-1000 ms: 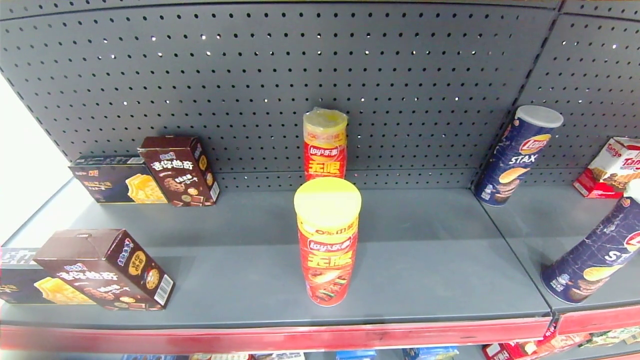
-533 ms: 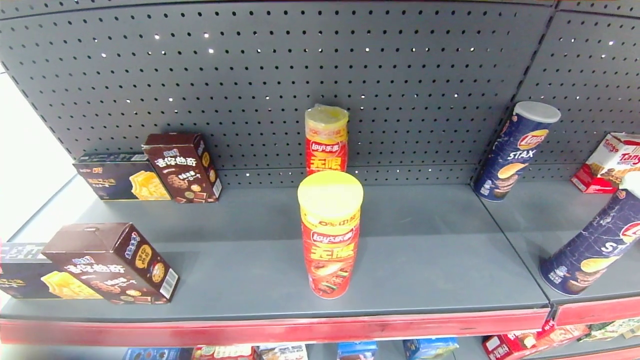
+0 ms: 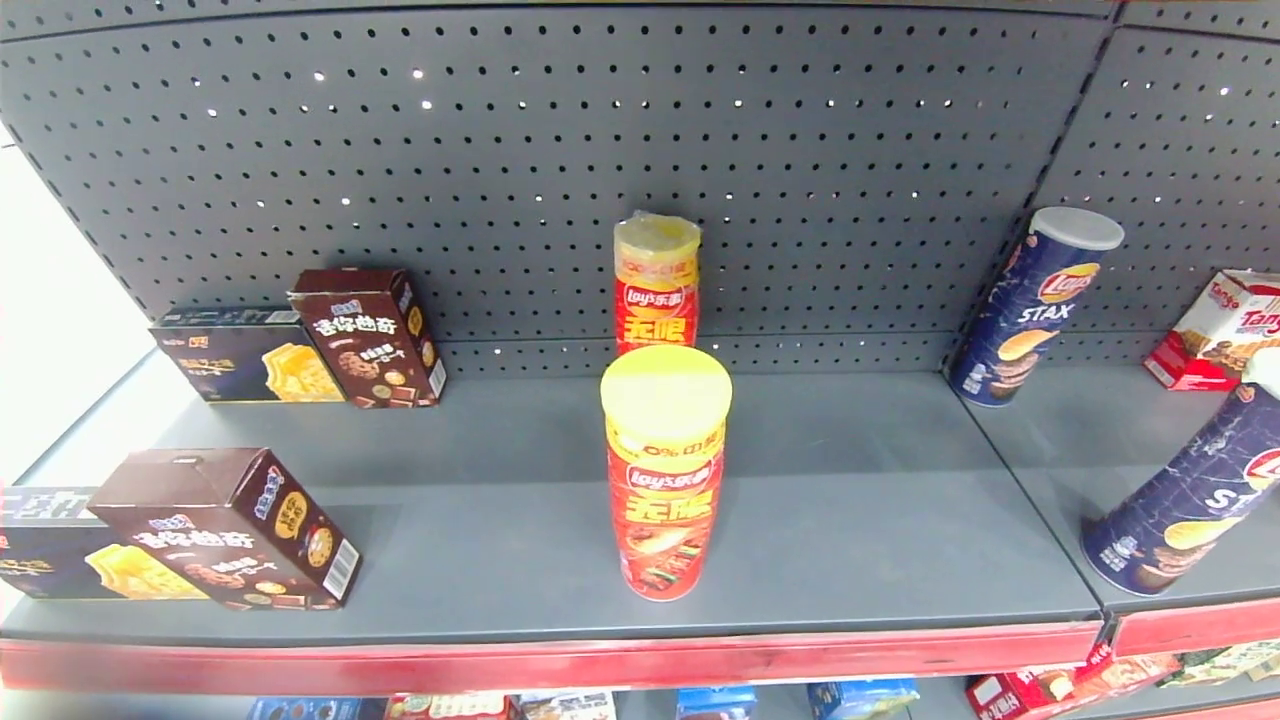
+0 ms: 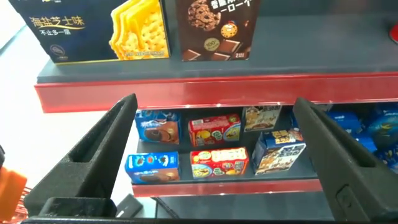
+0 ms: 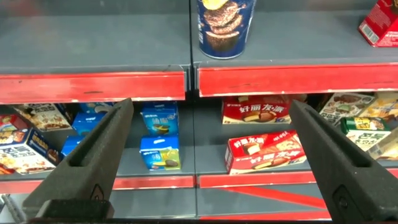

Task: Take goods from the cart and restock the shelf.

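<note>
1. Where the head view looks down on the grey shelf [image 3: 850, 500], a front red chip can [image 3: 665, 470] with a yellow lid stands upright just behind the middle of the red front strip [image 3: 550, 660]. A rear red chip can [image 3: 656, 285] stands straight behind it, against the pegboard [image 3: 500, 150].
2. Toward the strip's left end, a brown cookie box [image 3: 225, 525] and a dark cracker box [image 3: 60, 570] stand side by side just behind it. A rear cookie box [image 3: 370, 335] and a rear cracker box [image 3: 245, 355] stand far back from the strip.
3. Past the strip's right end stand a front blue can [image 3: 1190, 500], a rear blue can [image 3: 1030, 310] and a red-and-white box [image 3: 1215, 330].
4. From the left wrist, the left gripper [image 4: 214, 109] hangs short of the strip with its fingers [image 4: 93, 162] spread wide and nothing between them. The brown cookie box and dark cracker box rise above the strip, and small snack boxes [image 4: 214, 146] sit on the tier beneath it.
5. From the right wrist, the right gripper [image 5: 211, 107] is likewise wide apart and empty. The front blue can stands just past the strip's right end, with a red carton [image 5: 264, 152] and a blue carton [image 5: 158, 152] on the tier below.
</note>
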You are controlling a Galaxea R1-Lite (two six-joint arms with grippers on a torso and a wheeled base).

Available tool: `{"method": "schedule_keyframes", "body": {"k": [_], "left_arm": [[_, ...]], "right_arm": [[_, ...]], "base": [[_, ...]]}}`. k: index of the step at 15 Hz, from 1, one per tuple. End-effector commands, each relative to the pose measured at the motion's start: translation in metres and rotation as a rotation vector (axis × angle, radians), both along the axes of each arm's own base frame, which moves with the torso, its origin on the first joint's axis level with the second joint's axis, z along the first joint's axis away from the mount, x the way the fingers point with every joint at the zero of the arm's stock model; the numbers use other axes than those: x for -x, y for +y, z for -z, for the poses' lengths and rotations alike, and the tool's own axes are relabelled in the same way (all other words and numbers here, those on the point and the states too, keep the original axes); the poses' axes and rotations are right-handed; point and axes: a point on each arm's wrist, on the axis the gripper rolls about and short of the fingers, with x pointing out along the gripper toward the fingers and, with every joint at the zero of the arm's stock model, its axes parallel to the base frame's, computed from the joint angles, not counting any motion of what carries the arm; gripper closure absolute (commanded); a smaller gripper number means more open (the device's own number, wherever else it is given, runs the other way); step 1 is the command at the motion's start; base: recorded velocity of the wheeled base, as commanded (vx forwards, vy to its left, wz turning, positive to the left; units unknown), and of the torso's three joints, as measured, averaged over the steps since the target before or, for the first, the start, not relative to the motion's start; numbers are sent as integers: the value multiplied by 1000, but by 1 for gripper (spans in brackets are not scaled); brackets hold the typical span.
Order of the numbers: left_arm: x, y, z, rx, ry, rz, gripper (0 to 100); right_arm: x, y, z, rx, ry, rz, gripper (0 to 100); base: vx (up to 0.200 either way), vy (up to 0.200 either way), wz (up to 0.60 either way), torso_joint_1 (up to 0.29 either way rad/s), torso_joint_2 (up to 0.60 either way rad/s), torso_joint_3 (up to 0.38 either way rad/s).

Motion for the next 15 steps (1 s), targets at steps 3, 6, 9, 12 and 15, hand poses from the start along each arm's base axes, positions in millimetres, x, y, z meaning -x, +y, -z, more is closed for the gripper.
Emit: {"method": "schedule_keyframes", "body": {"k": [3, 6, 9, 12, 15], "left_arm": [[0, 0, 0, 1, 1, -1, 0], [0, 0, 0, -5, 1, 3, 0], [0, 0, 0, -21, 1, 3, 0], [0, 0, 0, -7, 1, -4, 0], [0, 0, 0, 2, 0, -3, 0]], "right_arm": [[0, 0, 0, 0, 1, 0, 0], [0, 0, 0, 0, 3, 0, 0], [0, 0, 0, 0, 1, 0, 0], [0, 0, 0, 0, 3, 0, 0], [0, 0, 0, 0, 3, 0, 0]], "base": [[0, 0, 0, 0, 0, 0], [0, 0, 0, 0, 0, 0], [0, 0, 0, 0, 0, 0], [0, 0, 0, 0, 0, 0], [-133, 0, 0, 3, 2, -2]]}}
